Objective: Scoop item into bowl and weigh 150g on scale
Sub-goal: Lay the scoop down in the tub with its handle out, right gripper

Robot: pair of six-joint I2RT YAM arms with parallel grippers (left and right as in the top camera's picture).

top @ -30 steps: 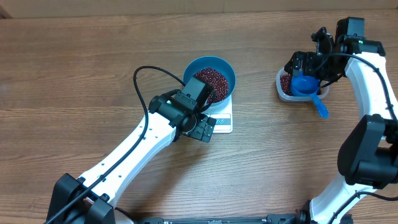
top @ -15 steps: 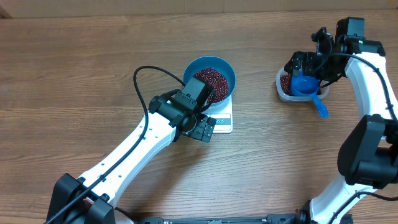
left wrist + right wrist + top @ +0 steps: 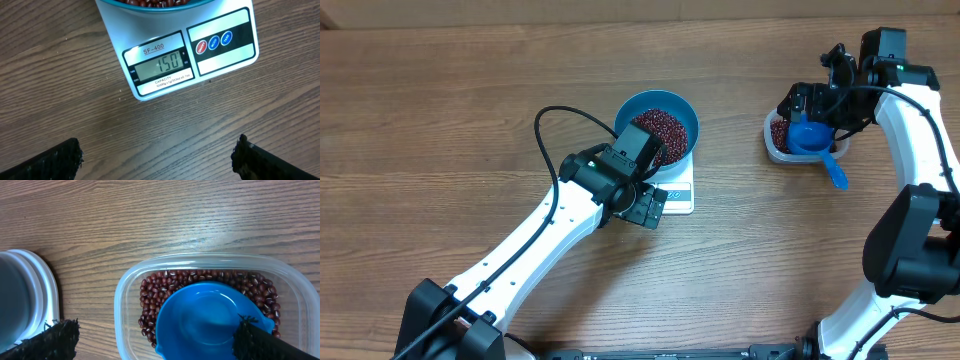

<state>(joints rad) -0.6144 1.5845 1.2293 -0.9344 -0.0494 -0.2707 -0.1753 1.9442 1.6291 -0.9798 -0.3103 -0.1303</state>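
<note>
Overhead view: a brown wooden table [image 3: 440,100] with two white arms, one coming in from the lower left and one down the right edge.
Left gripper [image 3: 157,162]: wide open, with nothing in it. Its two black fingers [image 3: 55,160] show in the bottom corners of the left wrist view, with bare wood between them.
Scale [image 3: 190,55]: white and flat on the table, in the middle of the overhead view, just up from the left gripper. Its little screen reads 150.
Bowl [image 3: 688,120]: round and blue, sitting on the scale.
Beans [image 3: 660,132]: a dark red heap inside the bowl – more of them lie in the tub.
Tub [image 3: 125,295]: clear plastic, at the upper right of the overhead view, well apart from the scale.
Scoop [image 3: 205,312]: small and blue, lying on the beans in the tub, its handle poking out over the rim.
Right gripper [image 3: 155,342]: above the tub, wide open – it holds nothing.
</note>
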